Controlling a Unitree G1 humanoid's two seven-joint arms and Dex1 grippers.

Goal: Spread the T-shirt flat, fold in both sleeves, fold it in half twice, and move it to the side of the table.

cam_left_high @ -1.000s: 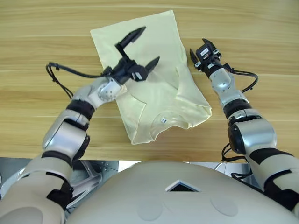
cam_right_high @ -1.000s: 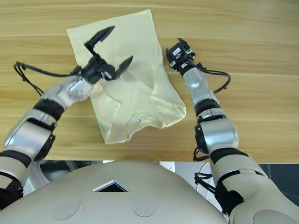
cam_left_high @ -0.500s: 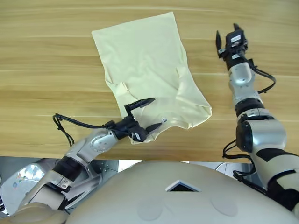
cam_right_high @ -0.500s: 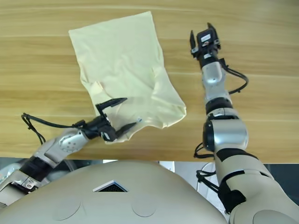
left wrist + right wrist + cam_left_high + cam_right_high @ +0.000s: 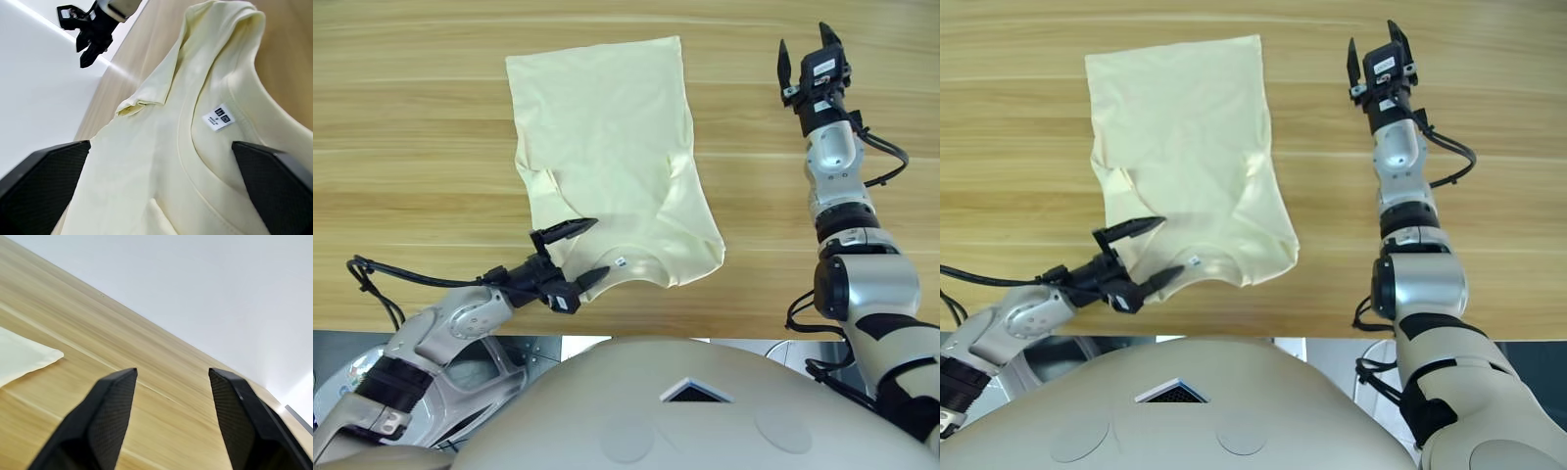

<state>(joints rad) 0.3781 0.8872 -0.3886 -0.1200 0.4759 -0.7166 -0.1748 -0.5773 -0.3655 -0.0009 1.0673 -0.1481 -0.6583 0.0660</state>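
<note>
A pale yellow T-shirt [image 5: 607, 147] lies on the wooden table [image 5: 411, 127], hem at the far end and collar with its white tag [image 5: 217, 118] toward the near edge. Both sleeves look folded in over the body, and the cloth is creased near the collar. My left gripper [image 5: 601, 247] is open just over the collar end, one finger [image 5: 46, 183] on either side of the neckline. To the right of the shirt's far corner [image 5: 27, 360], my right gripper [image 5: 1373, 36] is open over bare wood, holding nothing.
Bare wood runs to the left and right of the shirt. The table's near edge [image 5: 744, 336] lies close behind the collar. A black cable [image 5: 382, 274] loops beside my left forearm.
The shirt has swung straighter, its collar end shifting left. My left gripper came off the shirt's middle and down to the collar at the near edge. My right gripper moved farther away to the right.
</note>
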